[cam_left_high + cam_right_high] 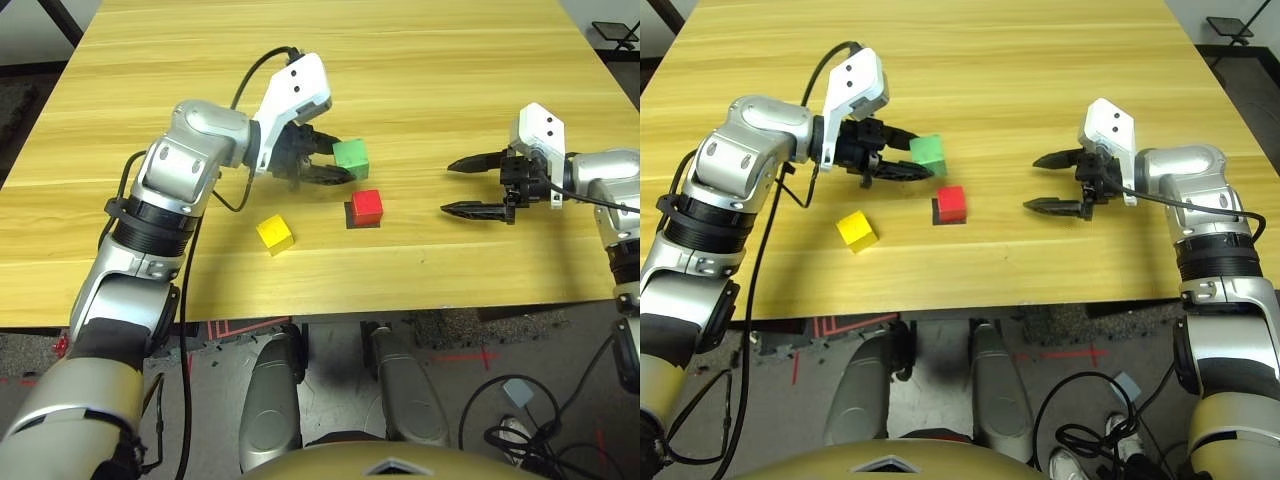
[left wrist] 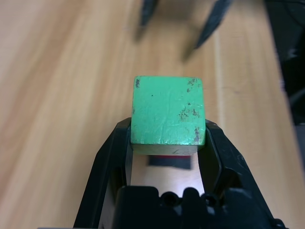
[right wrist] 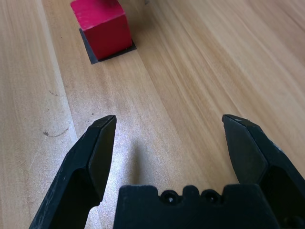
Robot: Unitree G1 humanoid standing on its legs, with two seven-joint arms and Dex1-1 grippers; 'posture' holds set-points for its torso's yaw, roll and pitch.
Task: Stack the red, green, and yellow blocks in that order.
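Nothing stacked yet, judging by how things lie. At the left, near the table's (image 1: 450, 40) front edge, the yellow block (image 1: 274, 234) alone on the wood, untouched and apart from the rest. Farther in and to its right, the left gripper (image 1: 335, 165) pinching the green block (image 1: 351, 156) between its two black fingers — held just beyond and slightly left of the red block (image 1: 366, 206), not yet over it. Lifted clear of the wood. The red block resting on a flat black square patch (image 1: 356, 219), ready as the base. Well to the right, the right gripper (image 1: 462, 187) spread wide and holding nothing, fingers pointing toward the red block. Left to do — green onto red, then yellow on top.
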